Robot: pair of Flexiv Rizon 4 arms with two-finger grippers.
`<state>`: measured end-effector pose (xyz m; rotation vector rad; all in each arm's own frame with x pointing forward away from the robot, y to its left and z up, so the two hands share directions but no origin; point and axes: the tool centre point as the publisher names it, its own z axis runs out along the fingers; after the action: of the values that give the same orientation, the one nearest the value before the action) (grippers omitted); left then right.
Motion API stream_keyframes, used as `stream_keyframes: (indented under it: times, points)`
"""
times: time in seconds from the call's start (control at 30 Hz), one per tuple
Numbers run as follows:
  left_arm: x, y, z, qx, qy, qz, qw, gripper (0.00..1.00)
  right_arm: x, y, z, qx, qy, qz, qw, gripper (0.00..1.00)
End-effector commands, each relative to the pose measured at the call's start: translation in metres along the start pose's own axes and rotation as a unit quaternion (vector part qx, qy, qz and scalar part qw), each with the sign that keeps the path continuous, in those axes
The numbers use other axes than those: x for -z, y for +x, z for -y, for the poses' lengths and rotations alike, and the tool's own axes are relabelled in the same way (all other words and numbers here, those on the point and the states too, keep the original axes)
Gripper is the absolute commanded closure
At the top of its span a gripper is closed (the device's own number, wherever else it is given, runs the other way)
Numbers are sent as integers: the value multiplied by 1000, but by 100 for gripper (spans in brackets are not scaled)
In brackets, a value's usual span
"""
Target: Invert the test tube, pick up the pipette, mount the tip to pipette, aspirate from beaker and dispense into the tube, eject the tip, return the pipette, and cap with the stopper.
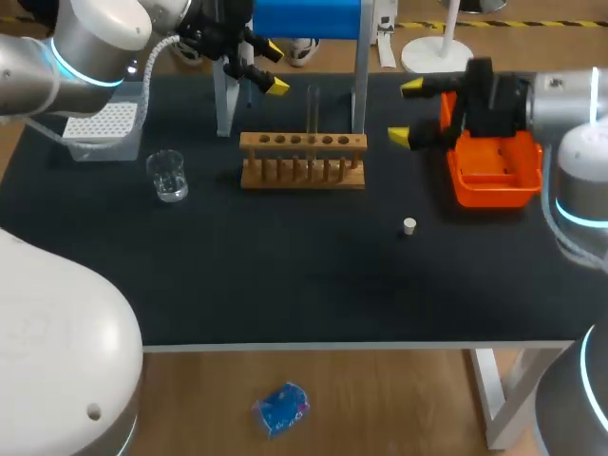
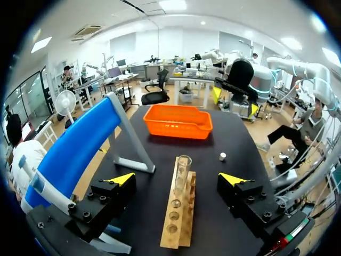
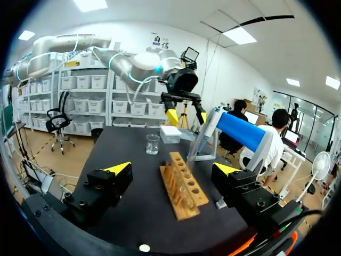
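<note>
Two pairs of fingers gape released, flanking the upright test tube [image 1: 313,112] at upper centre without touching: left fingers [image 1: 276,86] leftward, right fingers [image 1: 400,138] rightward, arms held level.

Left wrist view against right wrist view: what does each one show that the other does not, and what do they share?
Only left wrist: the inside of the orange basket, and the test tube plainly upright in the wooden rack. Only right wrist: the beaker and the tip box just past it. Shared: the rack, the blue stand, the left gripper and right gripper, both open, and probably the stopper, a white dot under the right gripper there.
</note>
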<state>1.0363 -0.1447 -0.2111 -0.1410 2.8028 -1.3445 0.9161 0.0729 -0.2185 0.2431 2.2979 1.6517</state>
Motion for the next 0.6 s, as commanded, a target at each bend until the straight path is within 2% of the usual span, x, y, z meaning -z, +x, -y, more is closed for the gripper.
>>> stream_keyframes:
  times: [0.03, 0.2, 0.3, 0.43, 0.6]
  points:
    - [-12, -6, -5, -7, 5, -28, 1000, 0, 27, 32, 18, -7, -25, 19, 999, 0]
    - [-17, -6, -10, -4, 4, -28, 1000, 0, 40, 48, 33, -14, -26, 21, 999, 0]
    - [-17, -8, -11, 0, 1, -19, 1000, 0, 43, 57, 40, -5, -29, -2, 1000, 0]
    - [-18, -11, -13, 1, -10, 0, 1000, 0, 43, 57, 40, -5, -29, -2, 1000, 0]
    - [-18, -11, -13, 1, -10, 0, 1000, 0, 43, 57, 40, -5, -29, -2, 1000, 0]
